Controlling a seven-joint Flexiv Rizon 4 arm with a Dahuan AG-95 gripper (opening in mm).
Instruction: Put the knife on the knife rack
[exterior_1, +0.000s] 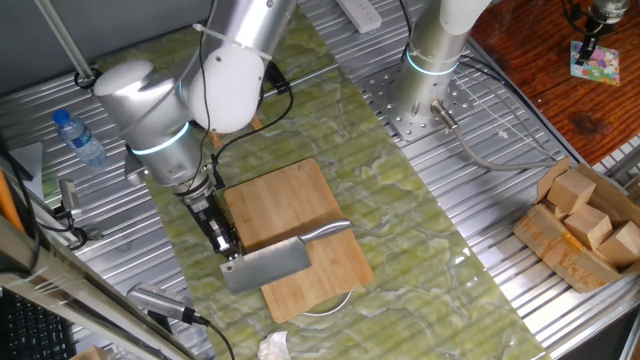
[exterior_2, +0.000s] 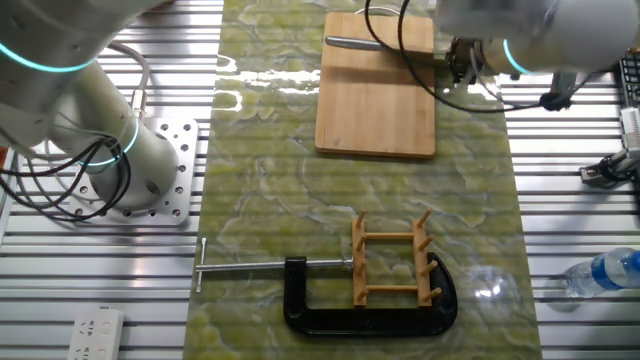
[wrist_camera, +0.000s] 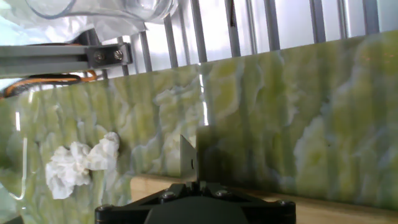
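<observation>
The gripper (exterior_1: 226, 247) is down at the near-left edge of the cutting board (exterior_1: 285, 200), its black fingers closed on the back corner of the knife (exterior_1: 270, 266), whose broad grey blade hangs off the board's edge while the shiny handle (exterior_1: 326, 232) is held above the wood. In the hand view the gripper (wrist_camera: 194, 184) shows only as a dark body at the bottom, with a thin slice of the knife (wrist_camera: 188, 160) standing edge-on just above it; how wide the jaws stand cannot be read there.

That view and one fixed view show a crumpled white tissue (wrist_camera: 79, 163) on the green marbled mat (wrist_camera: 298, 118). The other fixed view alone shows the knife rack (exterior_2: 393, 262), well apart from the board (exterior_2: 376, 95), upright on the mat and sitting inside the jaw of a black clamp (exterior_2: 340, 303). There the blade is hidden behind the arm; only the handle (exterior_2: 355, 43) shows. A water bottle (exterior_1: 78, 137) stands on the metal table (exterior_1: 470, 190) to the left of the arm.
</observation>
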